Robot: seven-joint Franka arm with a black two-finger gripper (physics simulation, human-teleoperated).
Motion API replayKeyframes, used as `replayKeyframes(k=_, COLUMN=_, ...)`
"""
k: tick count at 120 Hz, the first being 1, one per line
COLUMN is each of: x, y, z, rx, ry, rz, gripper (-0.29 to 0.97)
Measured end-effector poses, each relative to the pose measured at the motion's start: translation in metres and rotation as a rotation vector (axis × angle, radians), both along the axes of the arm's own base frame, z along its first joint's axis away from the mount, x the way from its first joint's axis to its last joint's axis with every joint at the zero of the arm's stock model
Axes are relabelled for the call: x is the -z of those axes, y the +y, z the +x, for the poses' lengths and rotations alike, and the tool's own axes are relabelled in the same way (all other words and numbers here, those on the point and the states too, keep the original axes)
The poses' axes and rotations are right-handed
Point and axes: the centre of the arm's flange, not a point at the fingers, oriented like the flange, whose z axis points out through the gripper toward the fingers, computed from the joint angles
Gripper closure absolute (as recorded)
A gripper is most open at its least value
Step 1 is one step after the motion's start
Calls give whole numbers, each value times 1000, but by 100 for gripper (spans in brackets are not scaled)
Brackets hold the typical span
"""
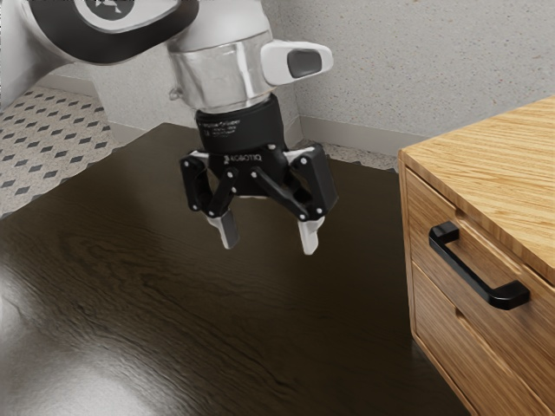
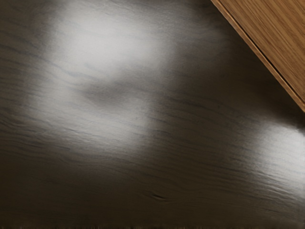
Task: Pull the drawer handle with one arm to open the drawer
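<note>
Pincer hangs released, fingers down, holding nothing, over dark tabletop. Target handle sits on top drawer of cabinet at the exterior view's right, well apart from pincer. Drawer looks shut. Step in hand, I'd say: approach. Turn wrist so fingers straddle the bar across its length, go in mid-bar, clench, pull straight out along drawer travel. Room: open tabletop between pincer and cabinet. Watch cabinet's top edge and front corner going in.
</note>
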Motion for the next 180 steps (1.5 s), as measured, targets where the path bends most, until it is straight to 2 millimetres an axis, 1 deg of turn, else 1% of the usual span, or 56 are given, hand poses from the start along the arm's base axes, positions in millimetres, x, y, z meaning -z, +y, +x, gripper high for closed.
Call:
replayKeyframes(k=7, x=0, y=-9, z=-3, rx=-29, ry=1, rz=12, gripper=0)
replayKeyframes(k=17, x=1, y=-14, z=-4, rx=-97, ry=-2, rz=45, gripper=0)
replayKeyframes(k=45, x=1, y=-8, z=5, rx=-329, ry=-29, rz=91, gripper=0)
replayKeyframes(k=56, x=3, y=-12, z=9, rx=-401, ry=-42, rz=101, gripper=0)
replayKeyframes(k=68, x=5, y=-32, z=6, rx=-443, ry=-54, rz=104, gripper=0)
replayKeyframes(k=87, x=8, y=-80, z=-6, rx=-454, ry=-72, rz=97, gripper=0)
replayKeyframes(k=95, x=8, y=-91, z=-9, rx=-469, ry=-79, rz=90, gripper=0)
replayKeyframes(k=101, x=7, y=-92, z=-8, rx=-490, ry=-83, rz=85, gripper=0)
replayKeyframes(k=111, x=7, y=-88, z=-4, rx=-533, ry=-94, rz=71, gripper=0)
replayKeyframes(k=121, x=17, y=-90, z=2, rx=-566, ry=-101, rz=74, gripper=0)
replayKeyframes(k=129, x=29, y=-97, z=6, rx=-578, ry=-108, rz=76, gripper=0)
replayKeyframes(k=134, x=32, y=-102, z=6, rx=-582, ry=-117, rz=70, gripper=0)
replayKeyframes(k=156, x=36, y=-119, z=3, rx=-601, ry=-157, rz=29, gripper=0)
replayKeyframes(k=180, x=38, y=-120, z=3, rx=-641, ry=-195, rz=-19, gripper=0)
